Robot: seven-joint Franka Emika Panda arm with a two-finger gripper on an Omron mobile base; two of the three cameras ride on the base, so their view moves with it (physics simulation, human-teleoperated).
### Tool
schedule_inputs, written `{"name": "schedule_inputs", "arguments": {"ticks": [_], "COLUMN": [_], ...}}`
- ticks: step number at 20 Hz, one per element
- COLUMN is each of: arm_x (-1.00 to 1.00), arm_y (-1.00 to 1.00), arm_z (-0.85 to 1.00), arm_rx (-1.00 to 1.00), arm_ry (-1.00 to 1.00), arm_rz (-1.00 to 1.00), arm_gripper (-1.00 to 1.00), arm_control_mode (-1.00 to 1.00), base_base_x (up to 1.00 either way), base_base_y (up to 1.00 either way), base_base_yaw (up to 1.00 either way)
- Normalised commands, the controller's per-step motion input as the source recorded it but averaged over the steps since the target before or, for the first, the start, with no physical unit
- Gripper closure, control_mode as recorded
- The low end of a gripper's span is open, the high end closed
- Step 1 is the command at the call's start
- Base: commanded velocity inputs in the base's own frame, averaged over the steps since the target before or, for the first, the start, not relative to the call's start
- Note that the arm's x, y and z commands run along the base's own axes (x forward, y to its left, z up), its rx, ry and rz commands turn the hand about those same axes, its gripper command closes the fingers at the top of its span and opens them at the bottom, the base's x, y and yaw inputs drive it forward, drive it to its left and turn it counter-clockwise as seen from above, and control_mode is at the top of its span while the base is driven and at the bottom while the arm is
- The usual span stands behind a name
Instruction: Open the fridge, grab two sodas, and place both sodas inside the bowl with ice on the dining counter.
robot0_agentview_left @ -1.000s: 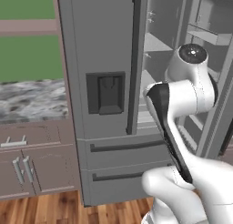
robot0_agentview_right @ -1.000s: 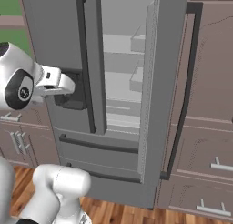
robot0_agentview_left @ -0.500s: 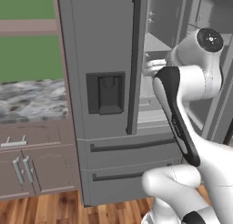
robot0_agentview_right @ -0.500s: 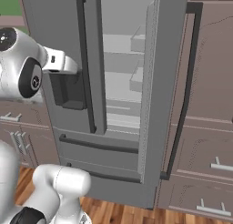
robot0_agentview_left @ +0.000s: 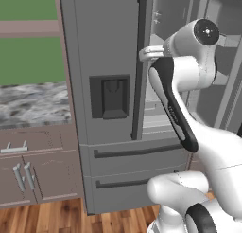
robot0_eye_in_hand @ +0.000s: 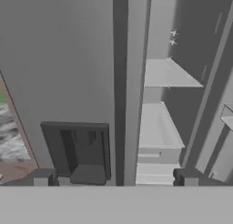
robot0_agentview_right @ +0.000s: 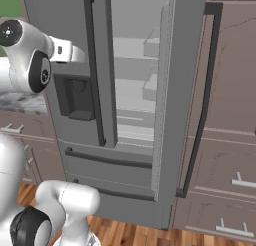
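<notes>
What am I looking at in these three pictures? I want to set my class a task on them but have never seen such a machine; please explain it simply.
This is a computer-rendered kitchen. The white jointed thing is a robot arm on a driving base. Two pictures come from cameras on that base, one behind the arm on each side. The third comes from a camera on the arm's hand, looking along its gripper, whose two dark fingertips stand wide apart, holding nothing. In front stands a tall grey fridge with a dark dispenser recess. Its right door is swung open, showing pale shelves; its left door is shut. Brown cabinets stand beside it.
</notes>
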Motion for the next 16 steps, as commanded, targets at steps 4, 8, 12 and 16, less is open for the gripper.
{"name": "schedule_inputs", "arguments": {"ticks": [4,8,12,16], "arm_x": [0.43,0.45,0.5,0.52], "arm_y": [0.0,-0.01,0.0,-0.02], "arm_z": [0.0,0.0,0.08,0.17], "arm_rx": [0.01,0.01,0.0,0.0], "arm_ry": [-0.11,-0.06,0.0,0.01], "arm_rz": [0.0,0.0,0.0,0.0], "arm_gripper": [-1.0,-1.0,-1.0,-1.0], "arm_control_mode": [-1.0,-1.0,-1.0,-1.0], "base_base_x": [0.0,0.0,0.0,0.0], "base_base_y": [0.0,0.0,0.0,0.0], "base_base_yaw": [0.0,0.0,0.0,0.0]}}
